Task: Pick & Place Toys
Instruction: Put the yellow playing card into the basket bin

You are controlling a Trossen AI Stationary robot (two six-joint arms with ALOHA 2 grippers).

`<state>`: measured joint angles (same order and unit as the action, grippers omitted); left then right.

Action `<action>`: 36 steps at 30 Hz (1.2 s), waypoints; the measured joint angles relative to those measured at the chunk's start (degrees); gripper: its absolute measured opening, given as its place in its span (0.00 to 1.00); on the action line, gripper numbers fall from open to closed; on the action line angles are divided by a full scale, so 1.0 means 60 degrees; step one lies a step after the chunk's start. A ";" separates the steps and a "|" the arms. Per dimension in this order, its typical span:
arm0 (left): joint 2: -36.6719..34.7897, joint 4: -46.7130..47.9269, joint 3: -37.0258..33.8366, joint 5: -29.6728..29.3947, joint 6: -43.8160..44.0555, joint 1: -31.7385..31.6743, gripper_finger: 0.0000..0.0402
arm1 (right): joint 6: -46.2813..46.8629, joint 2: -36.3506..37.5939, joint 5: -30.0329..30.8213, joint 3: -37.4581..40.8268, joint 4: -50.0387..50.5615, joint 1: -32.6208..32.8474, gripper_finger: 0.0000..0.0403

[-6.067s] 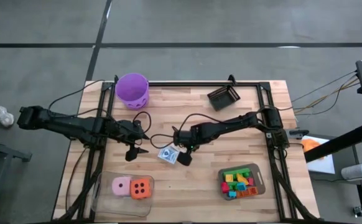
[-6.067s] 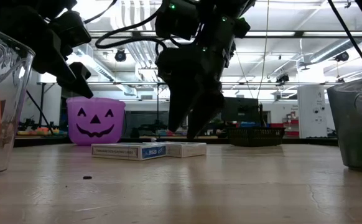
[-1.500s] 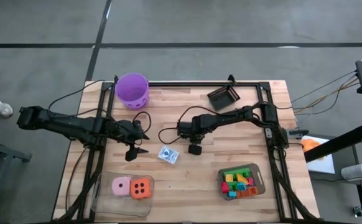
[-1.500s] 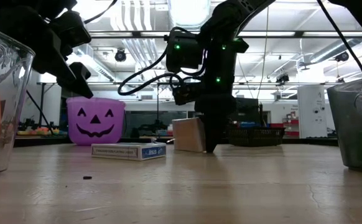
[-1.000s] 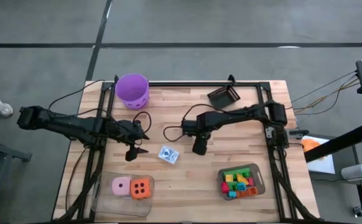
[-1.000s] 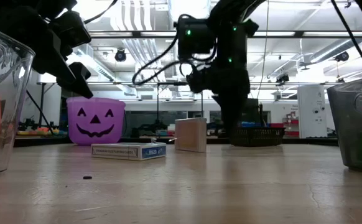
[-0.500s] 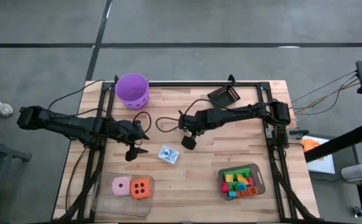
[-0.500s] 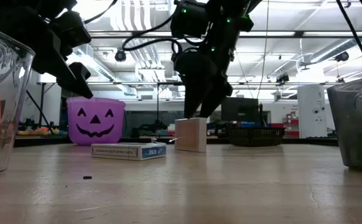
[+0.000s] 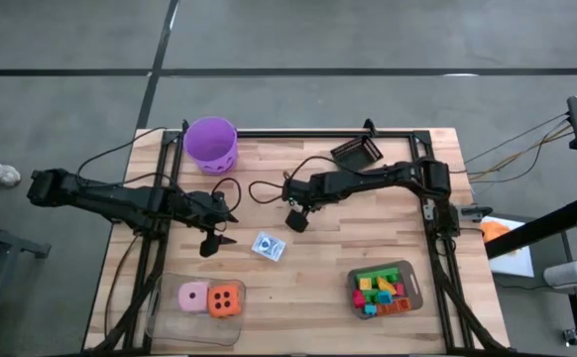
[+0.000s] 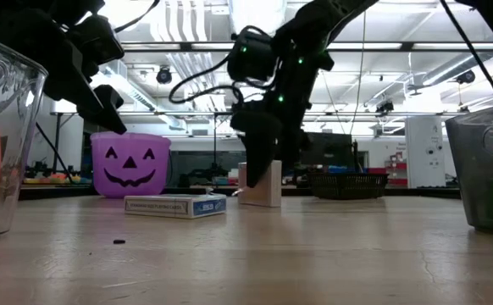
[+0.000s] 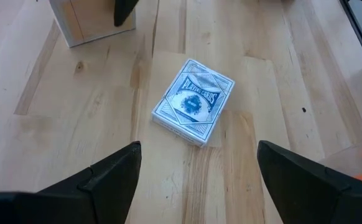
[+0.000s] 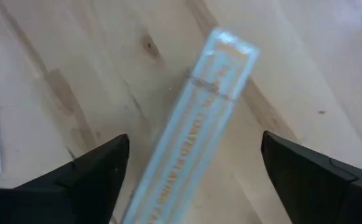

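Since the previous frames the right tool (image 9: 295,220) had let go of the card pack it carried and swung back over it; that pack (image 10: 260,184) stood upright on edge on the bench (image 9: 368,238), directly under the tool. Right tool was open, fingers (image 12: 94,177) spread either side of the standing pack's top edge (image 12: 193,118), no contact visible. Second card pack (image 9: 268,246) lay flat, just beside the right tool toward the near edge of the bench, and ahead of the left tool (image 9: 214,241). Left tool hovered above the bench, open, holding nothing; flat pack (image 11: 193,101) sat between and beyond its fingers (image 11: 116,177). Pink and orange dice (image 9: 226,298) sat in the clear bin (image 9: 160,307), bricks (image 9: 380,292) in the grey tray (image 9: 411,283).
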<state>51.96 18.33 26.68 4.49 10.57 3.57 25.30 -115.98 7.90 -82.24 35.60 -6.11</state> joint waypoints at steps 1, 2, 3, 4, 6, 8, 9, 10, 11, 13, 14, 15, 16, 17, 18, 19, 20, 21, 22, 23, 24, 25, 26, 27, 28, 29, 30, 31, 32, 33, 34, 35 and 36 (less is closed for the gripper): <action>0.0000 0.0000 0.0000 0.0000 0.0000 0.0000 0.81 | 0.0000 -0.0037 0.0001 0.0000 0.0003 0.0009 0.85; 0.0000 0.0000 0.0000 0.0000 0.0000 0.0003 0.81 | 0.0005 -0.0063 0.0023 0.0000 0.0004 0.0035 0.81; -0.0001 0.0000 0.0000 0.0000 0.0003 0.0003 0.81 | 0.0017 -0.0065 0.0083 -0.0007 0.0000 0.0044 0.77; 0.0000 0.0003 0.0000 0.0000 0.0000 0.0001 0.81 | 0.0036 -0.0058 0.0150 -0.0007 0.0025 0.0057 0.72; -0.0004 0.0000 0.0000 0.0000 0.0001 0.0001 0.81 | 0.0036 -0.0058 0.0237 -0.0007 0.0069 0.0087 0.60; 0.0000 0.0001 0.0000 0.0000 0.0000 0.0000 0.81 | -0.0006 -0.0017 0.0251 -0.0007 0.0072 0.0125 0.46; -0.0004 0.0000 0.0000 0.0000 0.0000 0.0002 0.81 | -0.0047 0.0037 0.0253 -0.0007 0.0071 0.0157 0.38; -0.0003 0.0000 0.0000 0.0000 0.0002 0.0004 0.81 | -0.0129 0.0076 0.0255 -0.0007 0.0068 0.0186 0.30; -0.0003 0.0004 0.0000 0.0000 0.0000 0.0003 0.81 | -0.0249 0.0112 0.0253 -0.0007 0.0067 0.0223 0.22; -0.0004 0.0000 0.0000 0.0000 0.0003 0.0000 0.81 | -0.0484 0.0146 0.0303 -0.0007 0.0062 0.0302 0.14; 0.0000 0.0000 0.0000 0.0000 0.0004 0.0000 0.81 | -0.0557 0.0160 0.0386 -0.0004 0.0069 0.0342 0.15; -0.0001 0.0000 0.0000 0.0000 0.0000 0.0003 0.81 | -0.0638 0.0196 0.0537 0.0003 0.0076 0.0382 0.15; -0.0004 0.0000 0.0000 0.0000 0.0001 0.0004 0.81 | -0.0754 0.0246 0.0692 0.0011 0.0083 0.0429 0.15; -0.0002 0.0002 0.0000 0.0000 0.0002 0.0002 0.81 | -0.0872 0.0315 0.0890 0.0011 0.0070 0.0481 0.15; -0.0001 0.0000 0.0000 0.0000 0.0003 0.0001 0.81 | -0.0986 0.0406 0.1098 0.0011 0.0045 0.0536 0.15; 0.0000 0.0000 0.0000 0.0000 0.0001 0.0003 0.81 | -0.1125 0.0465 0.1260 0.0011 -0.0015 0.0591 0.15; -0.0004 0.0000 0.0000 0.0000 0.0001 0.0002 0.81 | -0.1285 0.0541 0.1343 0.0011 -0.0145 0.0654 0.15; -0.0004 0.0000 0.0000 0.0000 0.0003 0.0001 0.81 | -0.1424 0.0617 0.1366 0.0017 -0.0277 0.0710 0.15; 0.0000 0.0004 0.0000 0.0000 0.0004 0.0004 0.81 | -0.1527 0.0661 0.1366 0.0051 -0.0452 0.0777 0.15; -0.0004 0.0000 0.0000 0.0000 0.0000 0.0000 0.81 | -0.1648 0.0765 0.1347 0.0123 -0.0724 0.0832 0.15; -0.0002 0.0000 0.0000 0.0000 0.0000 0.0002 0.81 | -0.1803 0.0874 0.1246 0.0284 -0.1138 0.0886 0.15; 0.0000 0.0004 0.0000 0.0000 0.0000 0.0000 0.81 | -0.1972 0.1011 0.1109 0.0514 -0.1661 0.0937 0.15; -0.0003 -0.0003 0.0000 0.0000 0.0000 0.0000 0.81 | -0.2104 0.1189 0.0864 0.0817 -0.2258 0.0974 0.15; -0.0002 0.0006 0.0000 0.0000 0.0001 0.0004 0.81 | -0.2206 0.1349 0.0557 0.1204 -0.3049 0.0996 0.15; 0.0000 0.0005 0.0000 0.0000 0.0000 0.0000 0.81 | -0.2232 0.1545 0.0244 0.1639 -0.3975 0.1002 0.15; 0.0000 0.0000 0.0000 0.0000 0.0001 0.0001 0.81 | -0.2256 0.1742 -0.0062 0.2149 -0.4935 0.1002 0.15; -0.0002 0.0005 0.0000 0.0000 0.0002 0.0003 0.81 | -0.2262 0.1924 -0.0279 0.2721 -0.5934 0.1005 0.15; 0.0000 0.0002 0.0000 0.0000 0.0002 0.0000 0.81 | -0.2262 0.2111 -0.0488 0.3299 -0.7050 0.1004 0.15; -0.0002 0.0001 0.0000 0.0000 0.0002 0.0001 0.81 | -0.2273 0.2306 -0.0592 0.3888 -0.8057 0.1002 0.15; -0.0001 0.0003 0.0000 0.0001 0.0001 0.0003 0.81 | -0.2323 0.2529 -0.0650 0.4460 -0.8908 0.1005 0.15; -0.0004 0.0004 0.0000 0.0000 0.0002 0.0002 0.81 | -0.2357 0.2757 -0.0681 0.5019 -0.9660 0.1005 0.15; 0.0000 0.0004 0.0000 0.0000 0.0004 0.0004 0.81 | -0.2357 0.2991 -0.0671 0.5450 -1.0101 0.1002 0.15; 0.0000 0.0004 0.0000 0.0000 0.0000 0.0001 0.81 | -0.2348 0.3339 -0.0565 0.5891 -1.0317 0.0949 0.15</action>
<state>51.96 18.35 26.68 4.49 10.57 3.58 11.21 -95.95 4.51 -46.89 -26.31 -0.41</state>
